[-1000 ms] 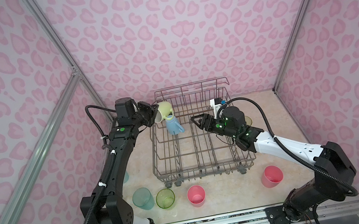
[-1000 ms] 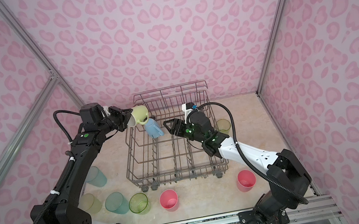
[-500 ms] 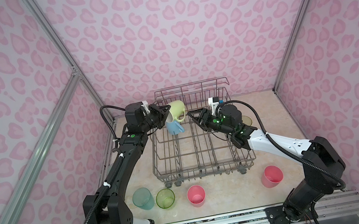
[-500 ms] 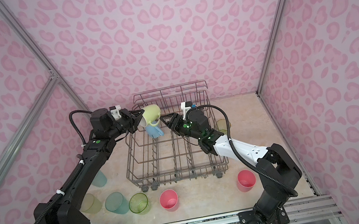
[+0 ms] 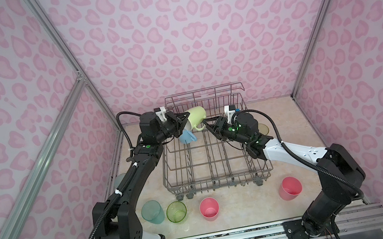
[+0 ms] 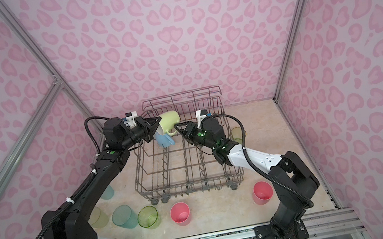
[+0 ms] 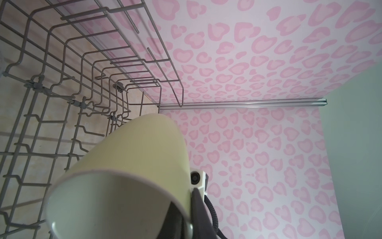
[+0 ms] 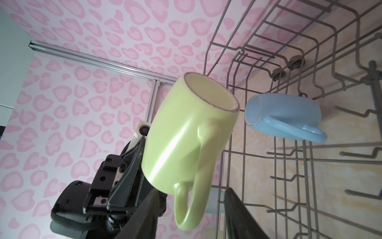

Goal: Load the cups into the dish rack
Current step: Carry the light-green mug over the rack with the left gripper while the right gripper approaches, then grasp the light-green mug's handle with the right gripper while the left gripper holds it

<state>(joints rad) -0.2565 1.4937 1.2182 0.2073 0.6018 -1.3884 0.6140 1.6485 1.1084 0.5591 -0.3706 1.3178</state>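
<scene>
The left tool (image 5: 183,124) is clamped on the rim of a pale-yellow glazed mug with a loop handle (image 5: 195,117), one finger inside the mouth and one outside against the wall. It holds the mug on its side in the air above the far left corner of the large grey-brown wire dish rack (image 5: 221,179), with the mouth towards the left arm and the handle hanging down. The right tool (image 5: 208,126) reaches in from the other side with its jaws apart, one on each side of that handle. In the right wrist view a clear gap shows beside one finger, and I cannot tell whether the other touches.

Just below the held mug a light-blue glazed mug (image 5: 187,137) lies on its side among the tines in the rack's far left part, apart from the yellow one.

On the beige marbled counter (image 5: 247,208) in front of the rack four cups stand upright in a row: a translucent teal cup (image 5: 151,212), a clear lime-green cup (image 5: 176,212), a pink tumbler (image 5: 209,208) and, well apart to the right, a second pink tumbler (image 5: 290,187). A yellowish-beige translucent cup (image 6: 238,134) stands just beside the rack's right wall, behind the right arm. Left of the rack, partly hidden by the left arm, stand a second teal cup (image 6: 106,192) and a second lime-green cup (image 6: 97,217)
</scene>
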